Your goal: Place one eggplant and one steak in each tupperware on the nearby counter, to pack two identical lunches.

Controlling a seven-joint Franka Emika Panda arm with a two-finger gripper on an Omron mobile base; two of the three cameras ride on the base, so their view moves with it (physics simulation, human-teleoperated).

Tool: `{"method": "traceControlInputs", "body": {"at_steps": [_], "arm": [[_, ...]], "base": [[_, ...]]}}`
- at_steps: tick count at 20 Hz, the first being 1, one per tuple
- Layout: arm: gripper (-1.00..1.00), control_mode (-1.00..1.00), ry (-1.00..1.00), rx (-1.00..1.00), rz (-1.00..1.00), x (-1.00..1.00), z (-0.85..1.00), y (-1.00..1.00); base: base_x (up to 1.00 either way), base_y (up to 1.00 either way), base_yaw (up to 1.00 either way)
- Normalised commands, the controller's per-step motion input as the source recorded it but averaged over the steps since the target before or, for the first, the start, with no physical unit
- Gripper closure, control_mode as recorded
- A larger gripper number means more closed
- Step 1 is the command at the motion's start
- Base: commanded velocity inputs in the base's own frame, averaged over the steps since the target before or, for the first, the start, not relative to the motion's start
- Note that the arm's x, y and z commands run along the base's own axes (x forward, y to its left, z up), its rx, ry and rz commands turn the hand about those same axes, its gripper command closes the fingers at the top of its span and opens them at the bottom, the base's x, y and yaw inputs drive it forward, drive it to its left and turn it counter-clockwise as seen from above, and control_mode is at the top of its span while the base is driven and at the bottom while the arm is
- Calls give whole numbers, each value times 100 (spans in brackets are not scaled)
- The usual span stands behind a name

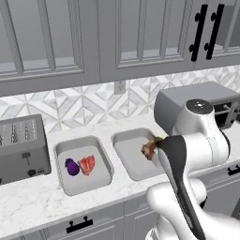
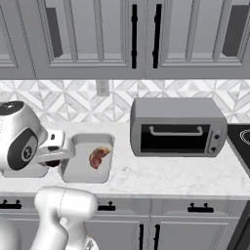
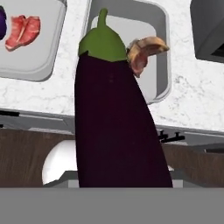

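held item: the gripper's got an eggplant (image 3: 114, 122) clamped between its jaws, which sit partly open around the purple body, green cap pointing away toward the counter (image 1: 33, 197)

where it is: over the near edge of the counter, short of the right tupperware (image 1: 125, 157) and not yet inside it

right tub: already has one steak (image 2: 98, 157) in it, toward the tub's right side as the right base view shows it

left tub: the left tupperware (image 1: 96, 180) looks done, with a small eggplant (image 1: 71, 167) and a steak (image 1: 87, 164) just beside each other

what could go wrong: I reckon a drop from here lands it on the rim or on the cabinet fronts, since it isn't over the tub yet. It's also long, so it could tip across the rim or land on that steak.

hand view bonus: shows the grip and how the eggplant lines up with the right tub

base view bonus: the left base one shows both tubs side by side with the toaster (image 1: 21, 147) left of them; the right base one shows the toaster oven (image 2: 178, 127) right of the tubs, well apart from the drop spot
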Motion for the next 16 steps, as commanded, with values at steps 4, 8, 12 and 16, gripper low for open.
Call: {"method": "traceControlInputs", "body": {"at_steps": [4,8,12,16], "arm": [[100,-100,0,13,-5,38,-16,18],[100,-100,0,9,-2,3,-2,10],[100,-100,1,1,0,21,-50,3],[100,-100,7,8,0,84,-66,0]], "base": [[0,0,0],[0,0,0],[0,0,0],[0,0,0]]}}
